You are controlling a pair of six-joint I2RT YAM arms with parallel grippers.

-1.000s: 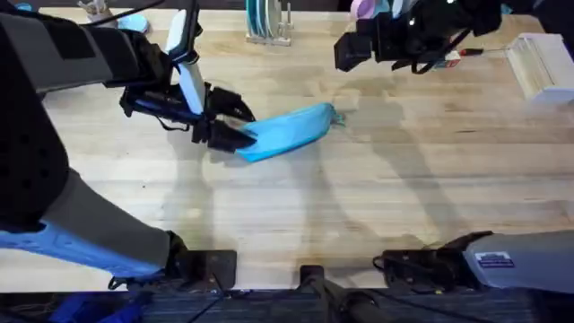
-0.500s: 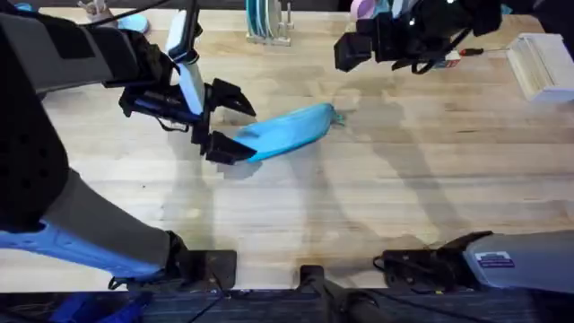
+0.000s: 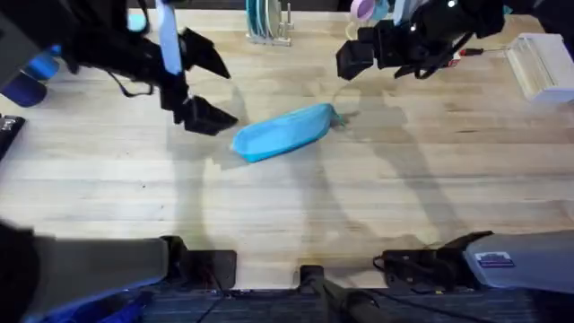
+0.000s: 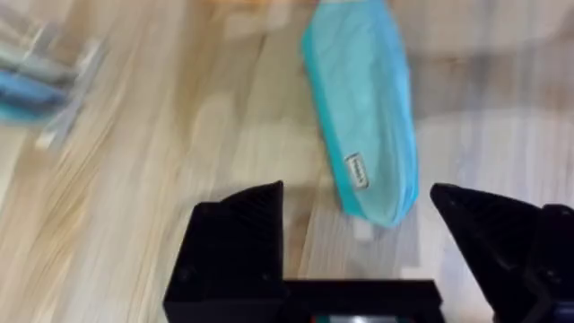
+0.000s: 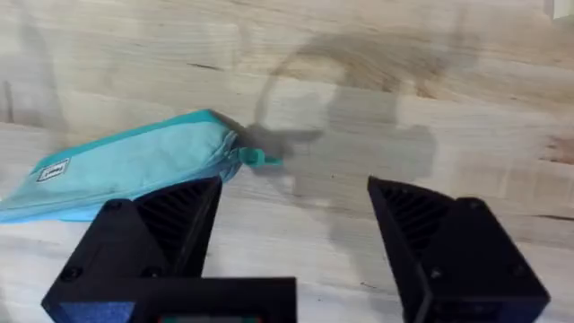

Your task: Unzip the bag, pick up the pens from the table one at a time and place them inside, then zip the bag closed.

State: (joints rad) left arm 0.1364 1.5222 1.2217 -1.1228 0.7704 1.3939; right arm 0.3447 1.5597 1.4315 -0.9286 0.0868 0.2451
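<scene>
bag point(image 3: 282, 131) zip closure unclear, white tag unreadable | L gripper point(image 3: 199, 83) open | R gripper point(image 5: 291, 224) open

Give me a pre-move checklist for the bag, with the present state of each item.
1. Bag lies flat on the table: ok.
2. Left gripper jaws open, off the bag: ok.
3. Right gripper jaws open, holding nothing: ok.
4. Zip pull in sight at the bag's end, near the right gripper: ok.
5. Zip fully closed: cannot tell.
6. Pens lying loose on the table: cannot tell.
</scene>
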